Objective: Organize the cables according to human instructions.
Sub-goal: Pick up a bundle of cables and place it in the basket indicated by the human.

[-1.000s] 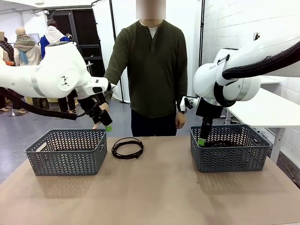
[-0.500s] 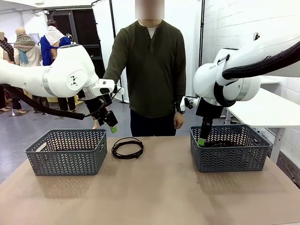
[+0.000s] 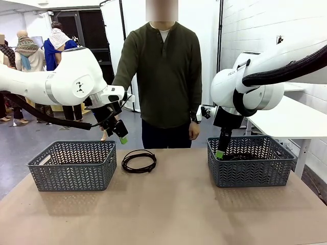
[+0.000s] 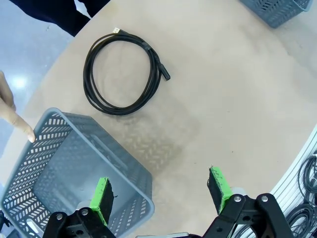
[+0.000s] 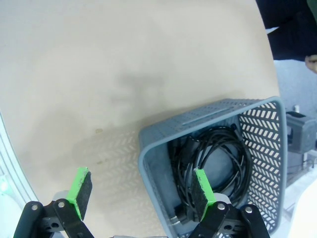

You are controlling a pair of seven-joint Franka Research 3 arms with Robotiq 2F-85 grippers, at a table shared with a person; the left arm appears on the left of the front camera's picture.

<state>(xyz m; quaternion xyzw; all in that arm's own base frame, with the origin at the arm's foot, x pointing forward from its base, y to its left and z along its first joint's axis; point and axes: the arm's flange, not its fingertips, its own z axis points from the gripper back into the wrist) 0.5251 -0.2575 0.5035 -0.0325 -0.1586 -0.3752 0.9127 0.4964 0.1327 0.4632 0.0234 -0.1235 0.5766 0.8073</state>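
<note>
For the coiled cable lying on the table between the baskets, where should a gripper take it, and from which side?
Probably from straight above: the cable lies flat on the table, so pinch across the bundled strands on one side of the ring, one finger inside, one outside, away from the plug ends.

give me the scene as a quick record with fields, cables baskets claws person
loose cable: one black coil flat on the table, between the two baskets
left basket: grey, no cable seen inside in the left wrist view
right basket: grey, holds coiled black cables
left claw: open, holding nothing, in the air above the left basket's far right corner
right claw: open, holding nothing, over the right basket's near left edge
person: stands at the far side; a fingertip near the left basket's rim
</note>
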